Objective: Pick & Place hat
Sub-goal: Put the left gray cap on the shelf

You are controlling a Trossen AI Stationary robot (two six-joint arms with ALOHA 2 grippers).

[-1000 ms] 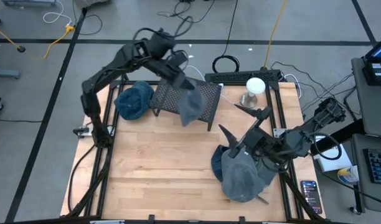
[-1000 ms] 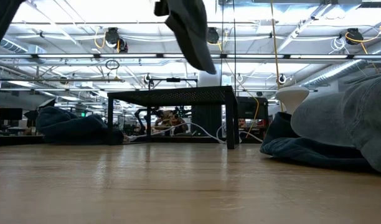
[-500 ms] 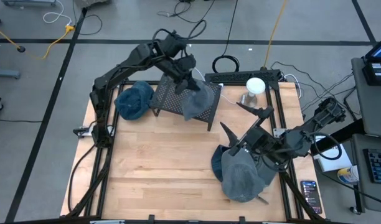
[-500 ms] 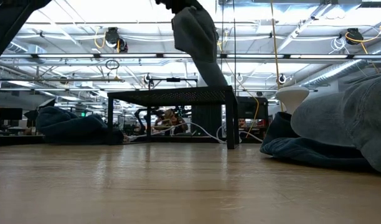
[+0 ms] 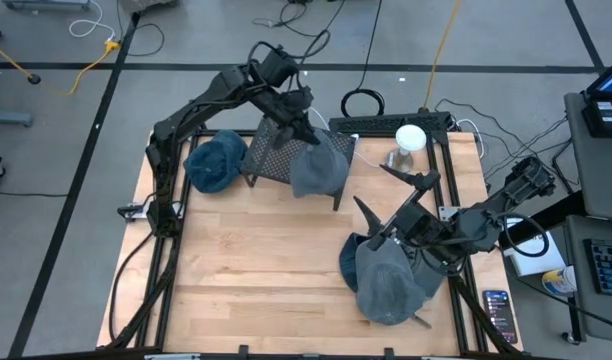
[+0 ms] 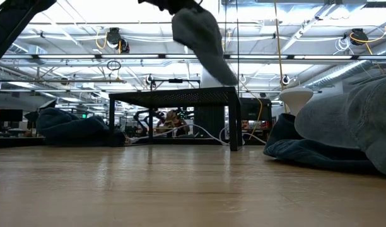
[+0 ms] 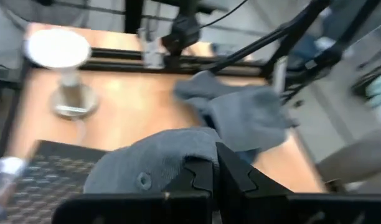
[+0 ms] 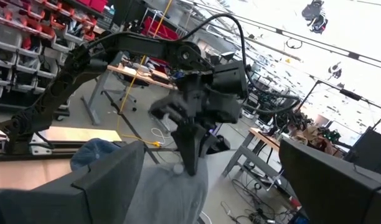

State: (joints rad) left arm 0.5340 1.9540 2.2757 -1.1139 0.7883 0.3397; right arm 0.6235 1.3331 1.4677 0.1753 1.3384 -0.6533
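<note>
Grey hat (image 5: pixel 318 170) hung from the left gripper (image 5: pixel 308 133), fingers pinched tight on its crown; the cloth drooped below them over the right end of the black mesh stand (image 5: pixel 276 158). In the low view the hat (image 6: pixel 202 38) dangled above the stand top (image 6: pixel 174 96); whether its lower edge touched the mesh could not be told. Left arm reached long from its base at the table's left edge, elbow raised, wrist turned down over the stand.

Right gripper (image 5: pixel 394 208) was held high near the table's right side, fingers spread wide, holding nothing, above a second grey hat (image 5: pixel 388 282) heaped on a dark blue one.

Hats soft, limp knit or denim-like fabric. A blue hat (image 5: pixel 214 162) lay bunched left of the stand. Stand perforated metal, flat-topped, on thin legs. Wooden table (image 5: pixel 246 260), plank-grained.
</note>
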